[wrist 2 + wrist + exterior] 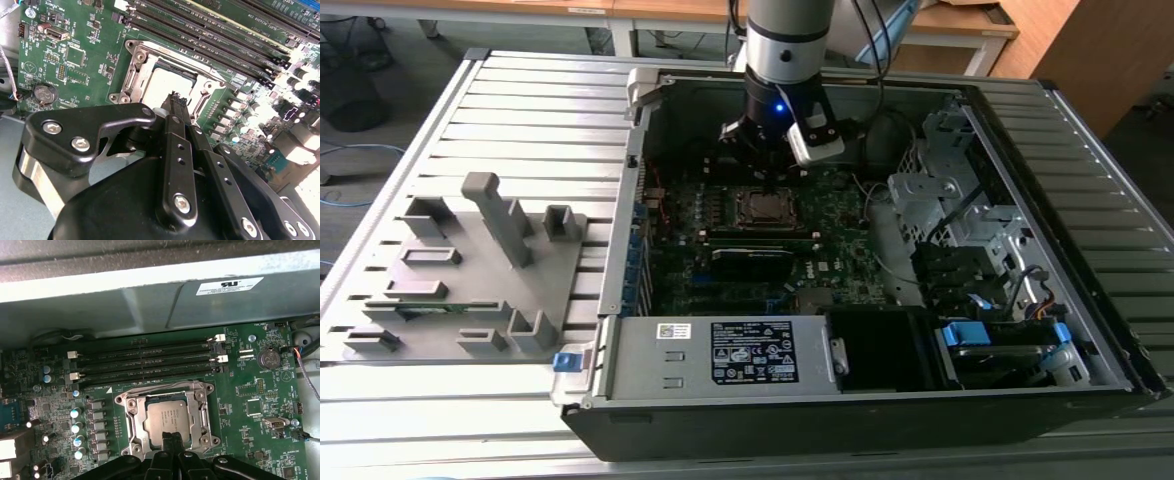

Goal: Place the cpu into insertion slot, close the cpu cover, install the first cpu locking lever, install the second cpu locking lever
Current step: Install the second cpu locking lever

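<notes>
Second wrist view puts your fingers [176,107] pressed together, tip to tip, with nothing visible between them, and the gripper [172,440] hanging low over the near rim of the insertion slot [129,405]. Just beyond the tips the cpu [169,419] lies flat in the socket, its grey face up and its edges square with the silvery rim, so you can judge the first step done. Being square, the chip has no long axis to speak of; its sides run parallel with the long black memory slots [150,360] farther out from the fingers. A silvery frame, which I take to be the cpu cover [150,67], appears to lie around the chip, but from these pictures you cannot tell whether it is fully down or whether either lever is latched. Shut fingers at the socket's edge suit pushing on a thin metal part rather than pinching, I'd judge. Farther out again, the exterior view shows the arm reaching down into the open computer case [1067,330], with a grey parts fixture [467,260] well apart on the exterior view's left.
</notes>
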Controlling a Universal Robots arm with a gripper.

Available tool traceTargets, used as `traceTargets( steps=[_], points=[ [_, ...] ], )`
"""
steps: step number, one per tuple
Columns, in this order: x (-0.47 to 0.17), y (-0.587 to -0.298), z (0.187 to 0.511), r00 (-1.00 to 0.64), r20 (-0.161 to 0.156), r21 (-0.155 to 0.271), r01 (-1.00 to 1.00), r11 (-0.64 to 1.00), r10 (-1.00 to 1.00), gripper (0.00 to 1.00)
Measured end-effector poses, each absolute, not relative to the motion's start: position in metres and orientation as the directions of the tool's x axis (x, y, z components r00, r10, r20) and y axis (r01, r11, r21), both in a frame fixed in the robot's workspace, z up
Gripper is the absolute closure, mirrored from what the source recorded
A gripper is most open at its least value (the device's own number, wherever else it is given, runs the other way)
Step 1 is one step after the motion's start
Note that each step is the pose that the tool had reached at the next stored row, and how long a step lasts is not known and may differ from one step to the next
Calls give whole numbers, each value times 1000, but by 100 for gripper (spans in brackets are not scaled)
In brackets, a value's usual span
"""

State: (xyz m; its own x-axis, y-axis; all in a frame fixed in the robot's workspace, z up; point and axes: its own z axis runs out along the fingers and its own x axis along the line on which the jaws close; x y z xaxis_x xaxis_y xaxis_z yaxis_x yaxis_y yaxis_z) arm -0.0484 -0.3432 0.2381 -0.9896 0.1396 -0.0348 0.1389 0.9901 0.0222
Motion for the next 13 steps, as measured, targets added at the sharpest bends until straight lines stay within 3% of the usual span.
traceTargets(
  steps=[13],
  points=[
    [-48,-345,239,-990,-35,22,139,990,140,89]
  ],
)
